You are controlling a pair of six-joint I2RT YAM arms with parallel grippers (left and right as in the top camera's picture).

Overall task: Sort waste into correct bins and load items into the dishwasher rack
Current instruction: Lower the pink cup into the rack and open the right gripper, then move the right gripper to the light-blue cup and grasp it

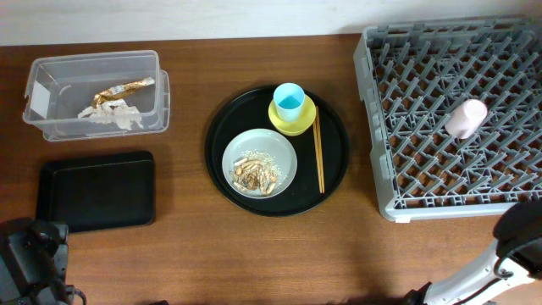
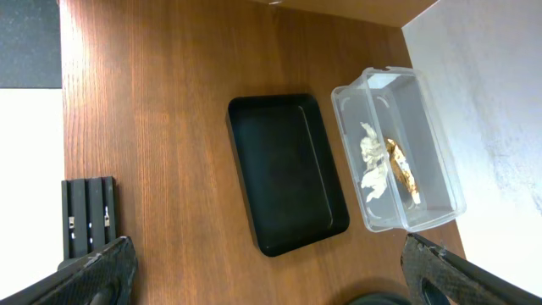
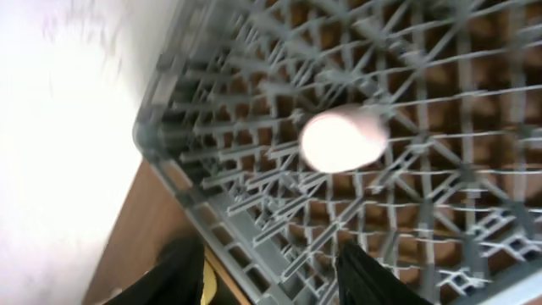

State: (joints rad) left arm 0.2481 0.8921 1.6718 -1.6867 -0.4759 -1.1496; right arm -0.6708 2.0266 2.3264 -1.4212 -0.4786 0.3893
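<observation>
A large square grey plastic rack point(image 1: 423, 76) with a lattice of pegs fills the right end of the bench, and a small pink cup point(image 1: 467, 118) rests on its grid toward the right side. In the right wrist view the cup point(image 3: 343, 140) is a blurred pale round shape well ahead of the right fingers point(image 3: 182, 271), which stand apart with nothing between them and touch neither cup nor rack point(image 3: 220, 169). A big round black tray point(image 1: 334, 169) sits mid-bench. A shallow black rectangular tray point(image 1: 96, 191) lies at the left, with a clear plastic rectangular tub point(image 1: 51, 76) just behind it. On the round tray are a round pale grey plate point(image 1: 284, 148) carrying beige-brown food scraps point(image 1: 254, 174), a yellow bowl point(image 1: 303, 123) with a small light-blue cup point(image 1: 289, 102) standing in it, and a pair of wooden chopsticks point(image 1: 318, 157). Inside the tub lie crumpled white paper point(image 1: 110, 114) and a shiny gold-brown wrapper point(image 1: 123, 89). The left fingers point(image 2: 97, 275) are spread wide and hold nothing, with the rectangular tray point(image 2: 288, 174) and tub point(image 2: 398, 102) well ahead of them. The bench point(image 1: 186, 254) is brown wood grain, with a pale surface point(image 1: 169, 17) beyond its far edge.
</observation>
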